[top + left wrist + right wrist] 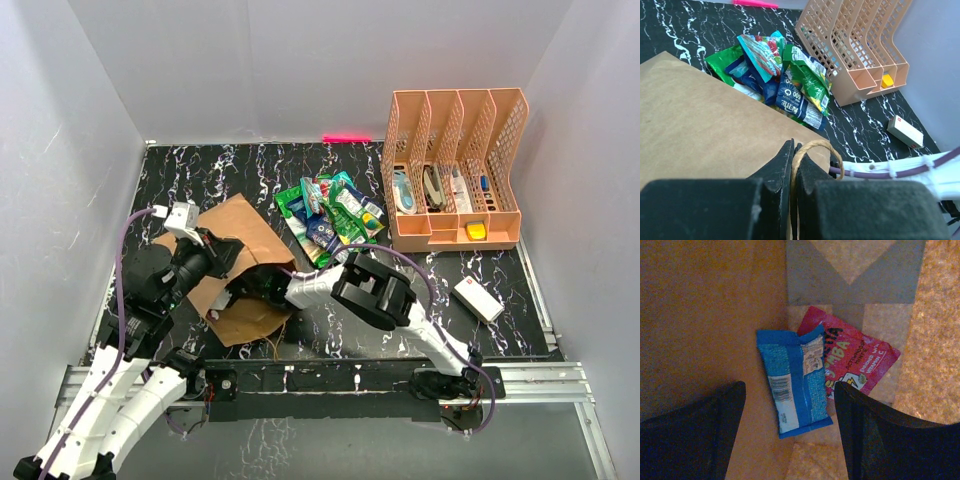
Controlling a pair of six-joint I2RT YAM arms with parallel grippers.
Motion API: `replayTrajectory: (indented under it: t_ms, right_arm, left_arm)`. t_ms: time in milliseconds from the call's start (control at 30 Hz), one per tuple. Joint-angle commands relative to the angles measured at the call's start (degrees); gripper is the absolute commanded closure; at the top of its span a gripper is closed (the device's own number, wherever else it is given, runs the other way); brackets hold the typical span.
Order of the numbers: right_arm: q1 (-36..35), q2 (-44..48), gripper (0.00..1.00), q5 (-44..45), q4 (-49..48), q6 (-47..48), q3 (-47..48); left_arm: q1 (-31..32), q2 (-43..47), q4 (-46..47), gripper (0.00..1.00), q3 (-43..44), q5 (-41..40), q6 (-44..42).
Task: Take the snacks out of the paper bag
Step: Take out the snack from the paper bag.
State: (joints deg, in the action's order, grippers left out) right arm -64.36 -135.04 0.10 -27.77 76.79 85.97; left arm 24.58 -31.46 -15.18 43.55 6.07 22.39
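Left gripper [793, 148] pinching paper bag [700, 115] handle [820, 142], right gripper [789, 390] spread inside

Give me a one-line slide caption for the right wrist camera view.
Inside the paper bag, the open right tool hovers over a blue packet overlapping a red pouch.

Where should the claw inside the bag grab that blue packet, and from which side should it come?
Probably its near end, coming straight ahead. The blue packet lies flat, lengthwise between the open fingers of the right gripper, so they can close across its narrow width. That end is clear of the red pouch it overlaps.
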Motion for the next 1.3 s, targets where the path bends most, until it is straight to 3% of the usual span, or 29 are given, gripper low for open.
replayTrajectory:
  t_ms: [0,200,433,533,633,800,967,1267]
  right_arm:
    - [1.43,-4.28,0.25,0.61,-2.28,1.11,6.21]
    - [2.34,-11.05,0.23,2.56,-1.89,1.64,15.21]
    - [3.8,-21.03,0.23,7.36,-1.49,-0.15,32.36]
    - [4.59,-23.0,0.28,6.86,0.87,0.33,36.56]
    - [5.24,-22.98,0.41,7.56,1.55,-0.1,37.72]
    - [5.44,-17.99,0.6,7.18,-0.22,-0.82,30.54]
    - [4.46,-9.03,0.69,4.08,-3.05,-3.96,17.54]
    - [3.24,4.3,0.84,-0.55,-6.54,-12.79,-1.06]
  left_arm:
    - [-0.1,-0.43,2.47,1.0,0.81,3.43,1.38]
    - [-0.06,-1.76,2.44,1.0,1.2,6.48,2.33]
    - [-0.07,-2.71,1.29,1.0,2.3,9.08,3.27]
    - [-0.06,-2.77,-0.06,1.0,3.25,7.96,3.27]
    - [-0.06,-2.05,-1.84,1.0,3.97,4.94,2.96]
    - [-0.06,-1.26,-5.89,1.0,4.33,-5.06,3.82]
    - [-0.06,-2.32,-8.83,1.0,4.69,-16.32,4.75]
    - [-0.06,-3.87,-7.87,1.0,4.87,-23.91,2.53]
